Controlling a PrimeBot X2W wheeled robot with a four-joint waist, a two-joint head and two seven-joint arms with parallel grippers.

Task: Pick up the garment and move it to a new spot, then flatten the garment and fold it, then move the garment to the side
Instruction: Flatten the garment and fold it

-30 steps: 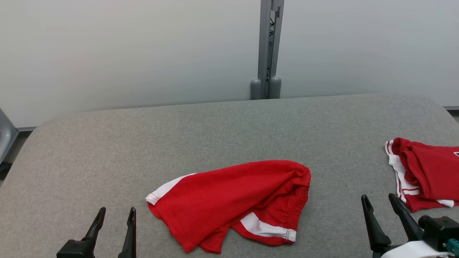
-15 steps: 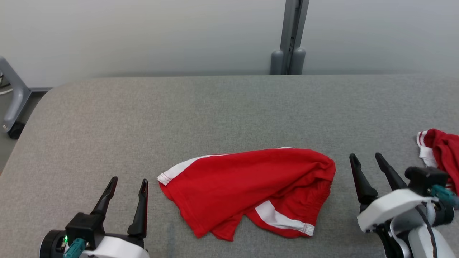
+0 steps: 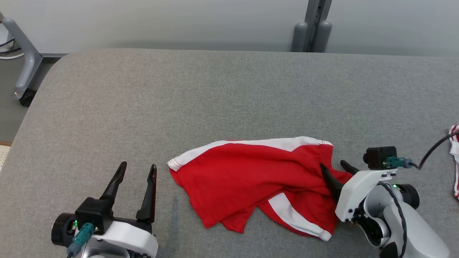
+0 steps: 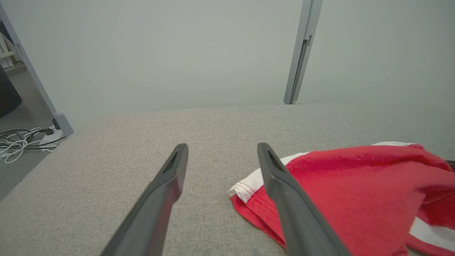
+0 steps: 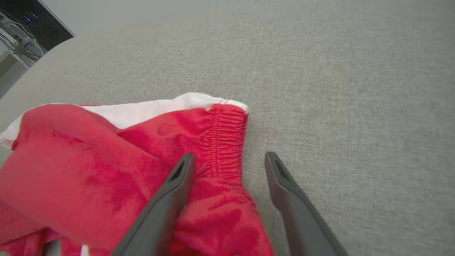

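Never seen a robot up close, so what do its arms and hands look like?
Each arm ends in a white shell. The left gripper and right gripper each have two long, tapering dark fingers on a black block, with a teal plug and green light. A black cable loops from the right wrist.

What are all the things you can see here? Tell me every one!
shorts: one, red with white stripes, crumpled mid-table
second garment: one, red and white, table's right end
table: one, grey, under both garments
post: one, grey, behind the table
frame leg: one, grey, floor beyond table's left end
cables: several, white and black, floor at left
left pincer: one, dark, open, left of the shorts, apart
right pincer: one, dark, open, at the shorts' waistband
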